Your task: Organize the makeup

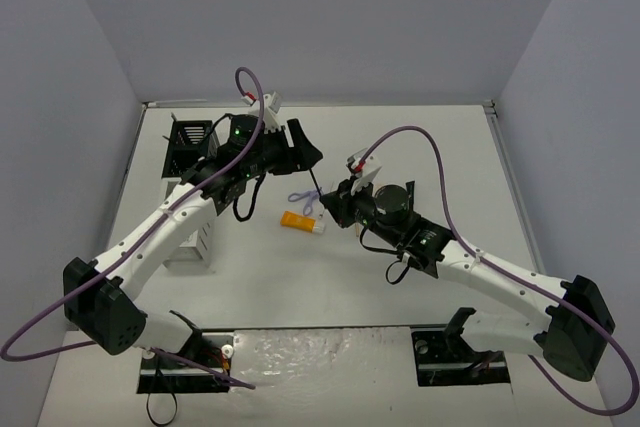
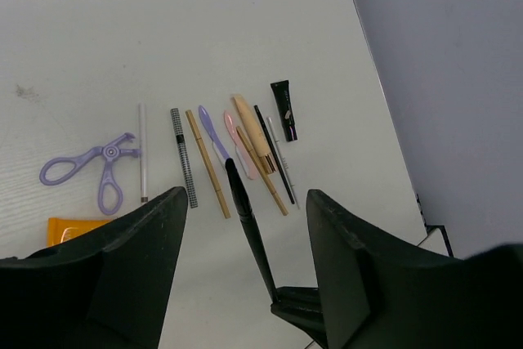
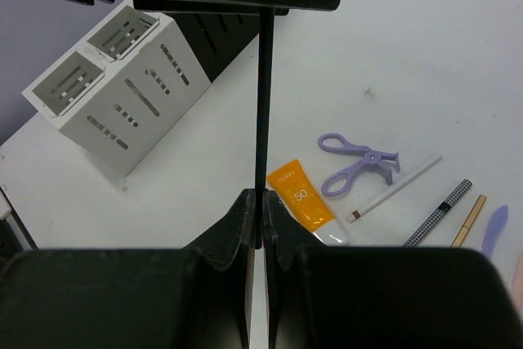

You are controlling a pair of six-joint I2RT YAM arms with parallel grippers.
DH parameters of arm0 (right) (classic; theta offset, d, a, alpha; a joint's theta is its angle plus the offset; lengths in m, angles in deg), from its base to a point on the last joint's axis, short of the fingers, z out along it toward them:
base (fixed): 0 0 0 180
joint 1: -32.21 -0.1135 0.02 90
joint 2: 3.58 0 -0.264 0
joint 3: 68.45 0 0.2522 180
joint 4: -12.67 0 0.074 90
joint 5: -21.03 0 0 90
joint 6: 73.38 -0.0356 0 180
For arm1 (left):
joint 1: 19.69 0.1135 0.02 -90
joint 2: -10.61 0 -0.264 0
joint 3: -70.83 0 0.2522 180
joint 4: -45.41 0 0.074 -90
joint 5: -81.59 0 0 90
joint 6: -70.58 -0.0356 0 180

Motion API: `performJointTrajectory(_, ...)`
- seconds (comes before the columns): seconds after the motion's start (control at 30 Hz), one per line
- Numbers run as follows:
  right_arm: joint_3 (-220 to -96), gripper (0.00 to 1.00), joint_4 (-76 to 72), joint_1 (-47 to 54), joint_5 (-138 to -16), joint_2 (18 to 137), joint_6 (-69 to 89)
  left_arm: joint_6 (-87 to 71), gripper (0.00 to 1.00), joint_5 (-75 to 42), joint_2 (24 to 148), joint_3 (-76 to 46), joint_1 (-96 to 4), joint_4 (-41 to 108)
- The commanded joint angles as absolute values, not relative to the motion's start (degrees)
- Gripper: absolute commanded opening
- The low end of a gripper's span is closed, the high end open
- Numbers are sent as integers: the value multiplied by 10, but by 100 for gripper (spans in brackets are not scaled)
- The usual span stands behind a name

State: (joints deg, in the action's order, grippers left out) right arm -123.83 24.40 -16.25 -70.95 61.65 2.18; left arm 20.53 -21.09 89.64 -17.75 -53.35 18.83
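My right gripper (image 3: pixel 261 210) is shut on a thin black brush (image 3: pixel 263 104) and holds it upright above the table, also in the top view (image 1: pixel 335 209). My left gripper (image 2: pixel 245 234) is open, with the brush's upper end (image 2: pixel 249 234) between its spread fingers, untouched by either. It hovers over the brush in the top view (image 1: pixel 305 155). An orange tube (image 3: pixel 301 202) and a purple looped tool (image 3: pixel 355 165) lie on the table below. Several pencils and brushes lie in a row: white (image 2: pixel 142 153), checkered (image 2: pixel 184 157), tan (image 2: pixel 207 163).
The black-and-white compartment rack (image 1: pixel 190 237) stands at the left of the table, also in the right wrist view (image 3: pixel 122 96). A small black tube (image 2: pixel 283 108) lies at the far end of the row. The walls stand close on both sides.
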Motion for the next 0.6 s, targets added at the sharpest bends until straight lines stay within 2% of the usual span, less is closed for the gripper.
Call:
performJointTrajectory(0.0, -1240, 0, 308, -167, -713, 613, 29, 222, 52, -206, 897, -222, -543, 225)
performJointTrajectory(0.1, -1241, 0, 309, -167, -711, 616, 31, 227, 38, -206, 903, -223, -545, 228)
performJointTrajectory(0.43, -1245, 3, 313, -167, -698, 629, 37, 235, 1, -208, 906, -217, -546, 246)
performJointTrajectory(0.5, -1247, 9, 313, -167, -693, 630, 40, 232, 0, -204, 906, -217, -547, 245)
performJointTrajectory(0.57, -1251, 27, 309, -167, -691, 632, 42, 224, 0, -197, 904, -217, -545, 244)
